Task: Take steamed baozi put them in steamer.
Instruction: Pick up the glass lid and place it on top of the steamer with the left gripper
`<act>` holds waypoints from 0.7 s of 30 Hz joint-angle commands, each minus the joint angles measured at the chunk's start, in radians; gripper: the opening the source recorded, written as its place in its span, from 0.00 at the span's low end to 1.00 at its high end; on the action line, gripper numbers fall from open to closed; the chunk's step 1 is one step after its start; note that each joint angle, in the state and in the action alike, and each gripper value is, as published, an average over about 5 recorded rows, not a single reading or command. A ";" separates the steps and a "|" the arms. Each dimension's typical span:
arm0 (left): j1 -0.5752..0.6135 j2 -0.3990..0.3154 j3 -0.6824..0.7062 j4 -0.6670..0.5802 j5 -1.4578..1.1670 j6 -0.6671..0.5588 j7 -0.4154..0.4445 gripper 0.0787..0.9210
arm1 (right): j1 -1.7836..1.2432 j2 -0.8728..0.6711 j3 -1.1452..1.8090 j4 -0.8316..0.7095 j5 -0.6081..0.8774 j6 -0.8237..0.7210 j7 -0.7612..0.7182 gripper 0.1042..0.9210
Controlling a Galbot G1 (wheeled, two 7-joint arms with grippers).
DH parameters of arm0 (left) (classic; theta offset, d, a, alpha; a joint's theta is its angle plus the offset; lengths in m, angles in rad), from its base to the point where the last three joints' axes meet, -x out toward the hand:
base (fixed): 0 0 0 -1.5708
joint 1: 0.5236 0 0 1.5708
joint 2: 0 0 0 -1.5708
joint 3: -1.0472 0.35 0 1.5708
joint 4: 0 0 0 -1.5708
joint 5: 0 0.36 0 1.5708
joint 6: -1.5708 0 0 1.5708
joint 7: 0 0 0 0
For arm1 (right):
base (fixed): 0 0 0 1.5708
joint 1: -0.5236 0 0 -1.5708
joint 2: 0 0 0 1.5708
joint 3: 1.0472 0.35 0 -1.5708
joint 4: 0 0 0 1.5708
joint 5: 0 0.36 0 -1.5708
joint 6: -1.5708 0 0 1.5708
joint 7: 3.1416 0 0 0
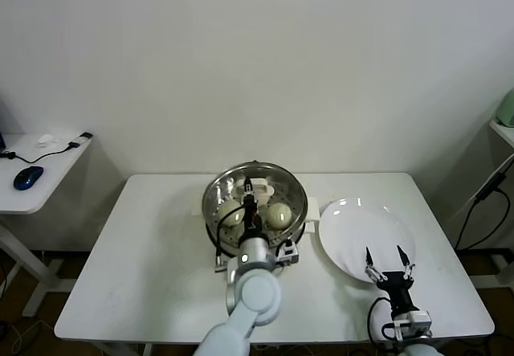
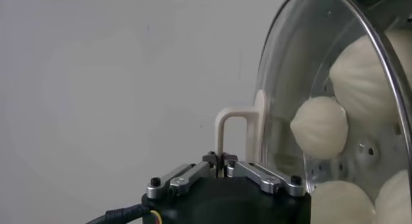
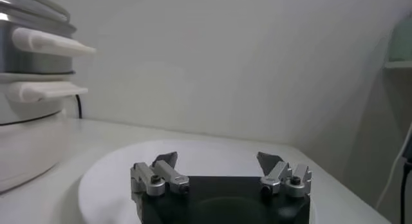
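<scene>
The steamer (image 1: 212, 203) stands at the middle back of the white table. Through its glass lid (image 1: 255, 181) I see cream-white baozi (image 1: 279, 214) (image 1: 231, 213) on the perforated tray. My left gripper (image 1: 248, 193) is over the pot, shut on the lid's white loop handle (image 2: 226, 123). In the left wrist view my left gripper (image 2: 221, 159) pinches that handle, and several baozi (image 2: 320, 125) show behind the lid (image 2: 283, 77). I cannot tell whether the lid rests on the rim. My right gripper (image 1: 387, 259) (image 3: 217, 161) is open and empty over the white plate (image 1: 349, 223).
The plate (image 3: 112, 174) is bare and lies right of the steamer (image 3: 29, 58). A small grey part of my left wrist shows at the steamer's front. A side desk with a blue mouse (image 1: 27, 178) stands far left. A shelf with cables (image 1: 482, 191) stands far right.
</scene>
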 commanded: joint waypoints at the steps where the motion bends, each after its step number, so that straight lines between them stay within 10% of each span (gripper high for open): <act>1: 0.012 -0.008 0.006 -0.004 0.017 0.044 -0.010 0.07 | 0.003 0.005 0.000 -0.007 -0.010 0.010 0.000 0.88; 21: 0.025 0.005 -0.002 0.028 -0.001 0.022 -0.041 0.07 | 0.003 0.014 0.002 -0.006 -0.036 0.029 0.010 0.88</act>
